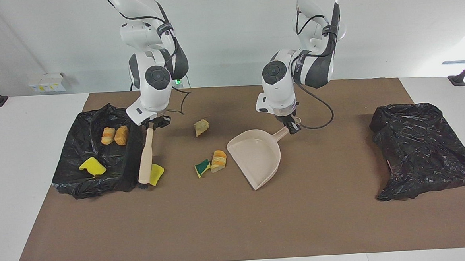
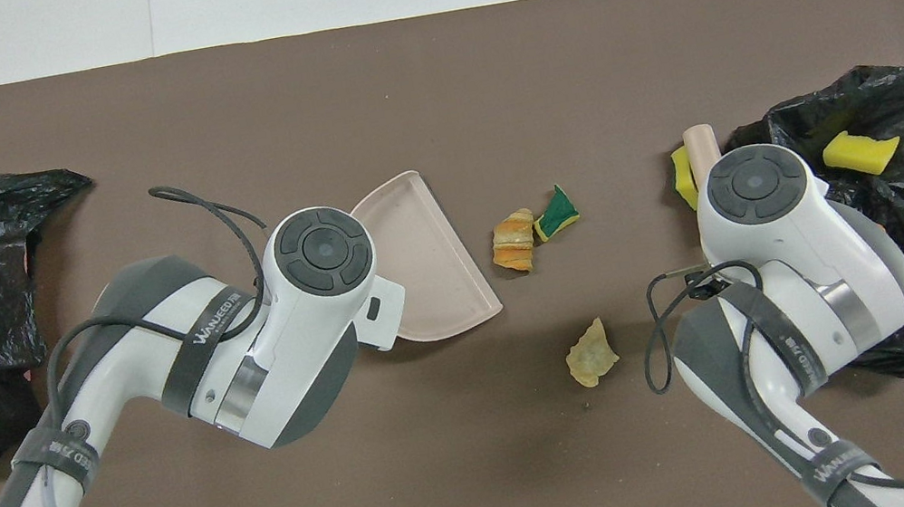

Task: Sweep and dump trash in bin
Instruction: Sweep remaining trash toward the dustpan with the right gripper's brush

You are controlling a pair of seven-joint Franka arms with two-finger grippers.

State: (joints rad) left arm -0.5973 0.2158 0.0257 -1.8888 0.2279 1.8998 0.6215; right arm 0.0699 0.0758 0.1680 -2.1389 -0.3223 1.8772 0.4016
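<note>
My left gripper is shut on the handle of the beige dustpan, which rests on the mat mid-table. My right gripper is shut on the handle of the beige brush, whose bristles touch the mat beside a yellow sponge piece. An orange bread lump and a green-and-yellow sponge lie side by side next to the pan's open edge. A beige lump lies nearer the robots. The black-lined bin holds a yellow sponge and two orange lumps.
A second crumpled black bag lies at the left arm's end of the brown mat. The bin stands at the right arm's end, right beside the brush. A cable loops from the left wrist above the dustpan handle.
</note>
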